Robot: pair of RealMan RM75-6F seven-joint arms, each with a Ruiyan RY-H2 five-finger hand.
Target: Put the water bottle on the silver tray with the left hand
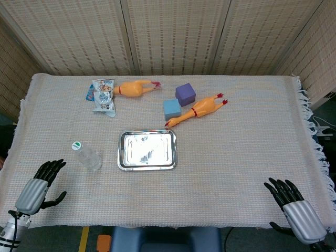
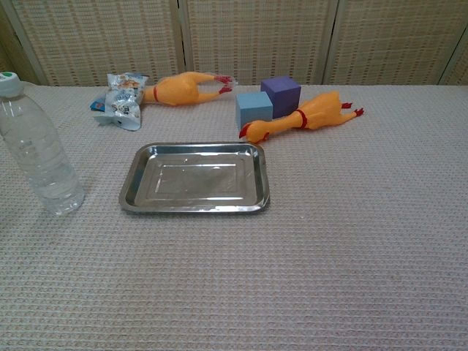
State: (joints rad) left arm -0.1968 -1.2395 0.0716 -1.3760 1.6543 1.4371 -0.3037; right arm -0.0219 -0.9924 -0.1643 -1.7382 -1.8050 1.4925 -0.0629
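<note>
A clear water bottle (image 1: 86, 156) (image 2: 38, 147) with a white and green cap stands upright on the cloth, left of the silver tray (image 1: 147, 164) (image 2: 193, 205). The tray lies flat at the table's middle and holds nothing. My left hand (image 1: 41, 185) hovers open at the front left edge, below and left of the bottle, apart from it. At the front right edge my right hand (image 1: 292, 206) is open, its fingers spread. Neither hand shows in the chest view.
Behind the tray lie a rubber chicken (image 1: 197, 110) (image 2: 301, 117), a blue cube (image 1: 171, 109) (image 2: 254, 110) and a purple cube (image 1: 185, 94) (image 2: 281, 92). A second rubber chicken (image 1: 134, 88) (image 2: 179, 89) and a snack bag (image 1: 103, 96) (image 2: 121, 99) lie at the back left.
</note>
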